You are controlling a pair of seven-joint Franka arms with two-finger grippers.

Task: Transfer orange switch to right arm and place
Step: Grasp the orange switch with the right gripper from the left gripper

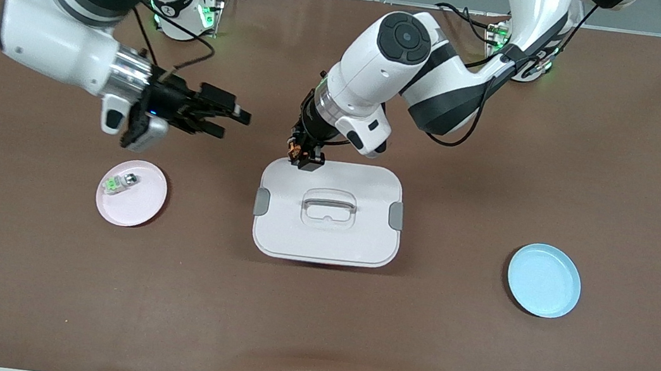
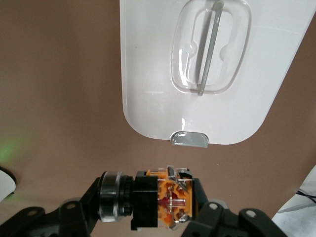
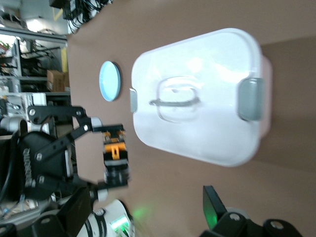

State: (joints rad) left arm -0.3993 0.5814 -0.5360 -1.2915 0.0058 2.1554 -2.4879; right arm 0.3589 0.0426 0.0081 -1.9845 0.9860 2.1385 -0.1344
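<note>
Front view shows the left pincer (image 1: 303,158) pinching the orange switch (image 1: 295,153) in the air over the white lidded box's (image 1: 326,236) edge nearest the robots, while the right pincer (image 1: 226,115), spread wide and empty, hovers over bare bench (image 1: 312,323) beside it, toward the right arm's end, its fingers pointing at the switch. For the handover the switch lies straight ahead of the right pincer, with a gap between them. A pink plate (image 1: 139,205) carries a green-topped piece (image 1: 119,182); the blue plate (image 1: 544,281) holds nothing.
</note>
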